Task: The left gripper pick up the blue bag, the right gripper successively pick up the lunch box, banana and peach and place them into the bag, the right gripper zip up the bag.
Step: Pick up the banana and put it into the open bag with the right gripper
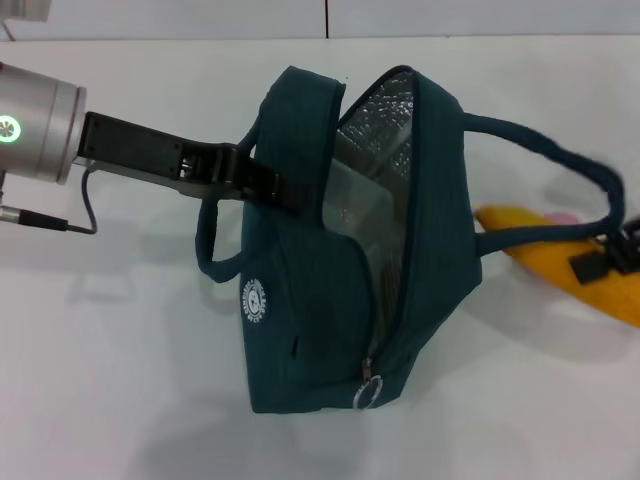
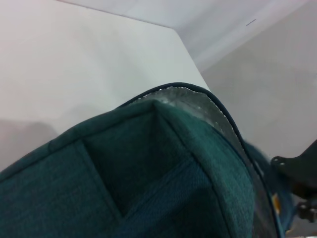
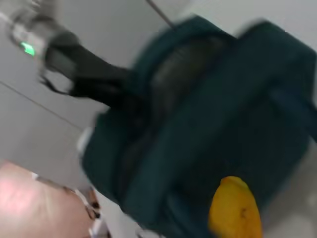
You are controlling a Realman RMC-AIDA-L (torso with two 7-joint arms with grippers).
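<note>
The blue bag [image 1: 300,300] is pinched at its rim by the left claw [image 1: 262,182]; the lunch box [image 1: 355,205] appears packed. The banana [image 1: 560,258] is gripped in the right claw [image 1: 606,258]; peach [image 1: 562,216] and zipping remain.

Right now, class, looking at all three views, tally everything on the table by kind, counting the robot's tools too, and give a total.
Bags: 1, the blue bag
Lunch boxes: 1, the lunch box, inside the bag
Fruit: 2, the banana and the peach
Tools: 2, the left tool on the bag's rim and the right tool at the banana
Total: 6
</note>
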